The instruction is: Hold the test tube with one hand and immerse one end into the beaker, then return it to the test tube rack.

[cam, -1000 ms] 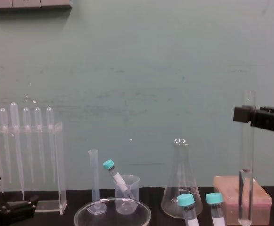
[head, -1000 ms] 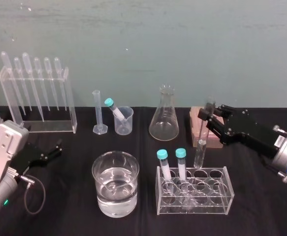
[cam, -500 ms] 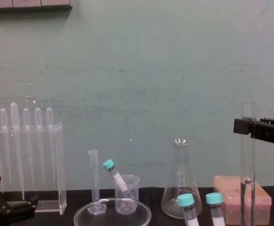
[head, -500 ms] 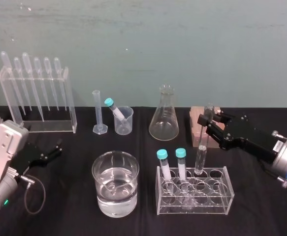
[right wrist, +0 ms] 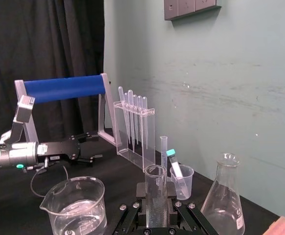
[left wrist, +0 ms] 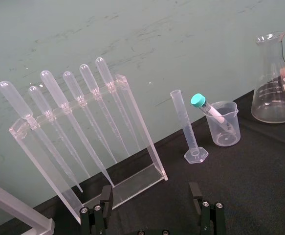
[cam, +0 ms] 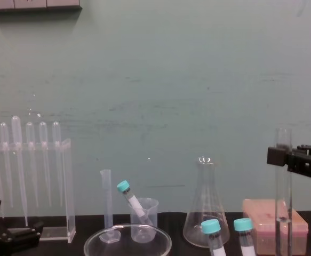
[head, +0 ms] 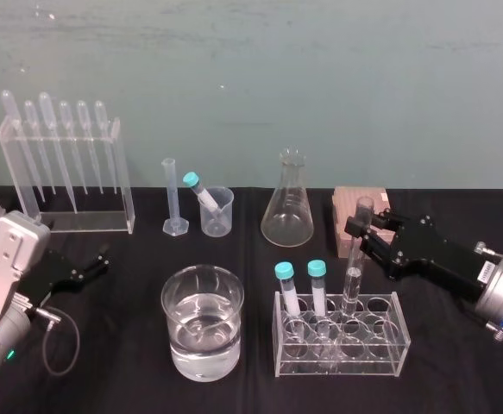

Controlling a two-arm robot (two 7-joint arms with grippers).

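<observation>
Glass, likely thin, slick and brittle: your right gripper (head: 361, 227) pinches the test tube (head: 353, 280) below its open mouth, its lower end standing in a back-row hole of the rack (head: 380, 343), so a high, gentle hold suits it; your left gripper (head: 98, 259) rests spread, far left.

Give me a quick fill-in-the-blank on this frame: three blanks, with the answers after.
The right pincer holds the test tube, its lower end in the ___. Next to it stand ___ teal-capped tubes. The left pincer, parked at the left, has jaws ___. Missing: rack, two, open.
</observation>
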